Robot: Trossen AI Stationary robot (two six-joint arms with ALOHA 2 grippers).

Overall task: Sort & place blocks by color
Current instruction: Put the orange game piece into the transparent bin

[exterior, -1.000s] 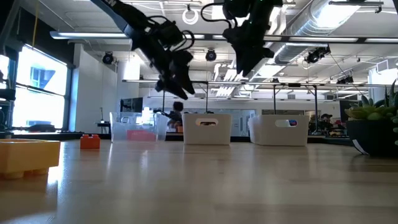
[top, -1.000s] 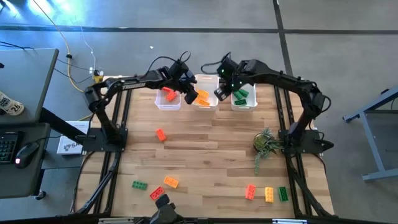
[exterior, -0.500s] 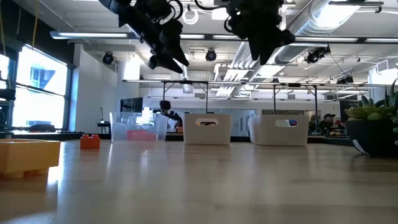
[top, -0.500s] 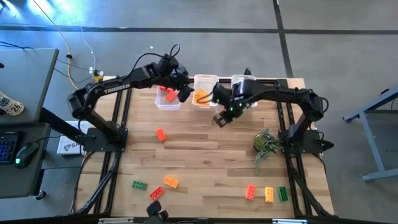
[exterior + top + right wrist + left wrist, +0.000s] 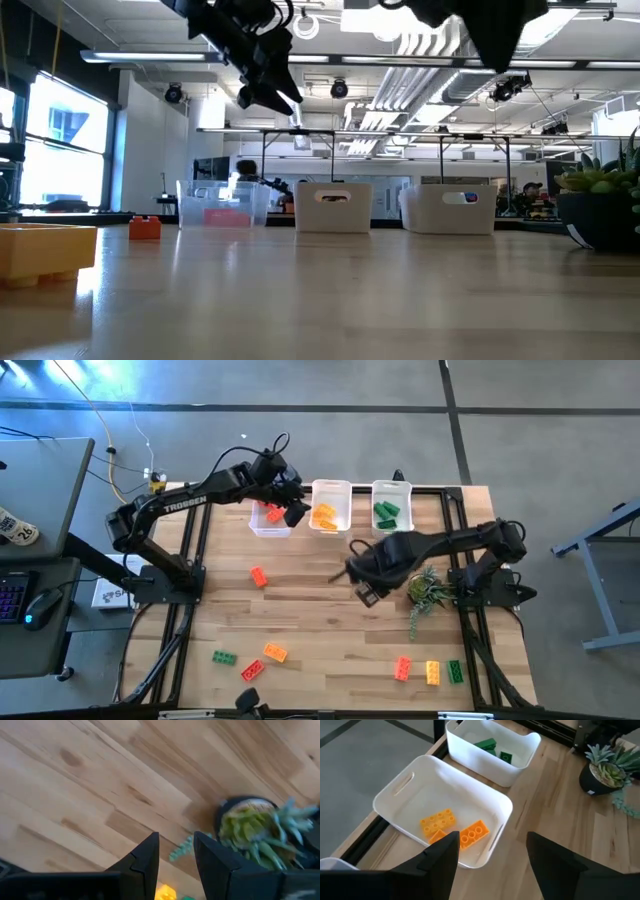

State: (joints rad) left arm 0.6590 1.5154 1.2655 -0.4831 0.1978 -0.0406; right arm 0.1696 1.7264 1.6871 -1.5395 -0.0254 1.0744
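Loose studded blocks lie flat on the table: a red one (image 5: 258, 576), a green (image 5: 224, 657), an orange (image 5: 275, 653) and a red (image 5: 252, 671) near the near-left corner, and a red (image 5: 402, 668), a yellow (image 5: 433, 672) and a green (image 5: 455, 671) near the near-right. More blocks lie in the three bins. My left gripper (image 5: 295, 510) hangs open and empty high between the red bin (image 5: 270, 520) and the orange bin (image 5: 395, 800). My right gripper (image 5: 365, 592) is open and empty above mid-table, left of the plant (image 5: 428, 590).
Three bins stand in a row at the far edge: red blocks on the left, orange blocks (image 5: 460, 827) in the middle, green blocks (image 5: 490, 747) in the right bin (image 5: 391, 507). The potted plant (image 5: 260, 827) stands near the right edge. Bare wood lies mid-table.
My right gripper has left the green bin and swept toward the near edge, now above mid-table beside the plant. My left gripper rose and shifted a little left, then held still. No block on the table moved.
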